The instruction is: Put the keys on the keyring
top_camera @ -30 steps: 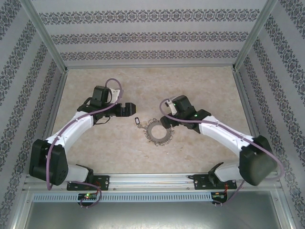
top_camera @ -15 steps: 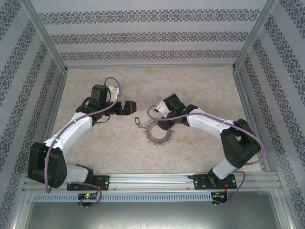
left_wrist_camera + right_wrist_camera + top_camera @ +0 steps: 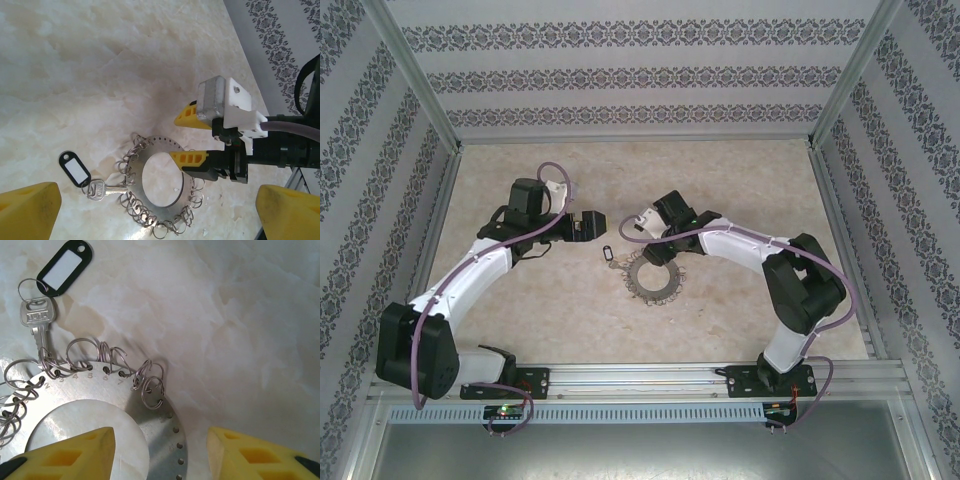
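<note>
Key [image 3: 35,315]: silver, flat on the counter [image 3: 240,315], its head joined by a thin wire hoop to a black tag [image 3: 64,266] with a white insert. In the right wrist view it sits in the upper left of the frame. Its long axis runs from the tag down to the ring [image 3: 160,437], blade end first. The blade tip lies among the loops [image 3: 90,357] on the ring's edge; whether it is threaded onto one cannot be told.

Ring: flat grey disc with a wide hole, numbered holes round the rim and wire loops fringing it. It lies flat at mid-counter, just right of the key in the top view.

Right end effector [image 3: 173,138]: jaws parted, holding nothing. It is poised low over the side of the ring away from the key, one yellow finger above the hole and the other beyond the rim.

Left end effector [image 3: 592,226]: jaws spread wide, empty. It sits above and left of the key in the top view, apart from it.

Relation for the coming move: the key lies between the two end effectors. It is on the left one's side of the ring, across the hole from the right one. By judgement the left is better placed to lift the key by head or tag, and the right to steady the ring.
</note>
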Tool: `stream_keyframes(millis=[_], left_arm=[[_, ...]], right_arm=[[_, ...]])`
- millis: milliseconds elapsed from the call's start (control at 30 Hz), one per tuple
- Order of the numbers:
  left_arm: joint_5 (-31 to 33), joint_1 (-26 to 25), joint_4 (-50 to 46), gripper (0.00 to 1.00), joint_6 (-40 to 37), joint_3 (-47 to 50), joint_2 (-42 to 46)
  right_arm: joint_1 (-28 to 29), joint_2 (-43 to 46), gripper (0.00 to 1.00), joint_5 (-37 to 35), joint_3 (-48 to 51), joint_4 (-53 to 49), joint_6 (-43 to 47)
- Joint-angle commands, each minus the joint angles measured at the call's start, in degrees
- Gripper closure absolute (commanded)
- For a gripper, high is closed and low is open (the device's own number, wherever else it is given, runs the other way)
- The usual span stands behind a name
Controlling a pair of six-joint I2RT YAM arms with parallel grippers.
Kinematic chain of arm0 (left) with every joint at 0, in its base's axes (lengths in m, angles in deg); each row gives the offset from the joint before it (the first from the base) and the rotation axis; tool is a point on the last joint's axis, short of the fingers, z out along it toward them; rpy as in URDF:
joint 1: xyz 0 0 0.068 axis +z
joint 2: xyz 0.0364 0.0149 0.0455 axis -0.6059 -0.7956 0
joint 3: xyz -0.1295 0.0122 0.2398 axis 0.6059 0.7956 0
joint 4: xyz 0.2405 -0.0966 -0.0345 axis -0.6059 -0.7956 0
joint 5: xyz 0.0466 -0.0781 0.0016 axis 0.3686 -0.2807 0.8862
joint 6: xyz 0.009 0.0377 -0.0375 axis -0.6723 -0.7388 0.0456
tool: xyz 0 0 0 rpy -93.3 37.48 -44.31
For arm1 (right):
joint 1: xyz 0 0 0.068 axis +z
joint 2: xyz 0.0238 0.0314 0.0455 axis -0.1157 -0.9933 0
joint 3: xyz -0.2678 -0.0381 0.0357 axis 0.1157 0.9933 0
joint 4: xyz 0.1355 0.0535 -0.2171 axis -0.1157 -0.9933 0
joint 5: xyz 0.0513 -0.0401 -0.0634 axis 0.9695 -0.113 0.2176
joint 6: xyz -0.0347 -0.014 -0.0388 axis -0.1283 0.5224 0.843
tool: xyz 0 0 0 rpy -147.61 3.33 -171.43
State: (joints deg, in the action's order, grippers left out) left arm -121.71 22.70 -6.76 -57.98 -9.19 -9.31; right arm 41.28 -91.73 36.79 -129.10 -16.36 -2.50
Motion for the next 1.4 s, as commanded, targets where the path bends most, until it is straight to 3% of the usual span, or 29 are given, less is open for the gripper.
stream_keyframes(millis=[0,200,433,767,1000,1100,1200,1367], left_arm=[[-1.06,-0.41,2.67,0.00,1.23,0.89,0.85],[-1.20,-0.43,0.06,0.01,1.23,0.65,-1.32],[-1.25,-0.90,-1.05,0.08,2.42,0.58,-4.86],[4.36,-7.33,-6.76,0.20,-0.91,-1.85,-10.79],[9.67,-11.46,-7.83,0.32,-1.93,-4.37,-17.40],[13.54,-14.65,-8.31,0.42,-1.85,-7.24,-21.19],[18.74,-17.00,-10.08,0.50,-1.77,-9.79,-24.45],[24.59,-19.91,-11.84,0.53,-2.76,-12.80,-28.39]], right_arm=[[0.20,-0.76,0.50,-0.97,-2.32,-3.19,-3.67],[1.87,-0.42,0.52,-6.21,-0.20,-0.80,-15.93],[1.66,1.78,0.51,-10.12,4.47,0.75,-31.13],[1.31,0.91,0.52,-5.34,4.55,3.05,-21.37],[0.88,0.66,0.58,-6.16,7.76,10.01,-26.14],[0.69,1.91,0.57,-5.72,10.36,13.34,-28.89],[0.52,3.05,0.50,-6.72,11.29,12.88,-30.14],[-0.78,6.62,0.42,-6.97,15.71,15.44,-30.98]])
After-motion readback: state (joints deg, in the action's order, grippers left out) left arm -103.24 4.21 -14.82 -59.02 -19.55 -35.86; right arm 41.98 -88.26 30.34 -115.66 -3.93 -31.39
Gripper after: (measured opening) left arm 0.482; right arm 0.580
